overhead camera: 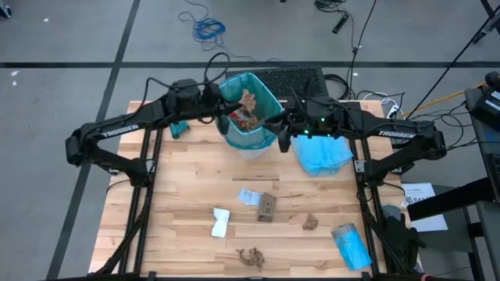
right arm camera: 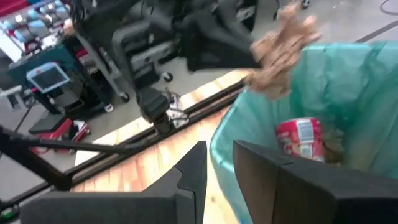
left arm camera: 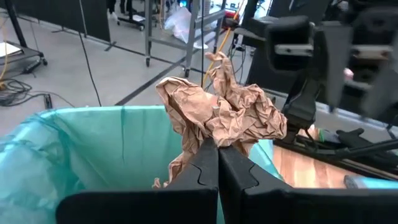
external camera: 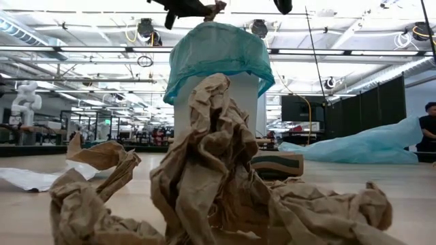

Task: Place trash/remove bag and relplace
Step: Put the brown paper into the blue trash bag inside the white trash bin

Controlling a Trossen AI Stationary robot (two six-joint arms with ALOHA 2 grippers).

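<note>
A white bin lined with a teal bag [overhead camera: 251,125] stands at the table's far middle, with a red-and-white can [right arm camera: 301,140] and paper inside. My left gripper [left arm camera: 217,149] hovers over the bin's opening, shut on a crumpled brown paper wad [left arm camera: 224,112]. My right gripper [right arm camera: 219,155] is at the bin's right rim, part open and empty. More trash lies on the near half of the table: a white packet [overhead camera: 221,222], a brown piece [overhead camera: 266,206] and two brown wads [overhead camera: 311,222], [overhead camera: 251,255]. My left gripper pinches the wad's lower edge [left arm camera: 214,142] between its two fingers, coming nearly level from the table's left. The wad stands up above the fingertips, clear of the bag, over the bin's opening. My right gripper hovers by the bag-covered rim [right arm camera: 216,140] on the bin's right side. Both fingers are outside the bin, coming from the table's right and slanting a little down. The bin stands upright on the table.
A loose pale blue bag [overhead camera: 322,154] lies right of the bin under my right arm. A blue packet [overhead camera: 351,244] sits at the near right, a white scrap [overhead camera: 248,196] mid-table, a teal item [overhead camera: 180,129] at the far left. Cables lie beyond the far edge.
</note>
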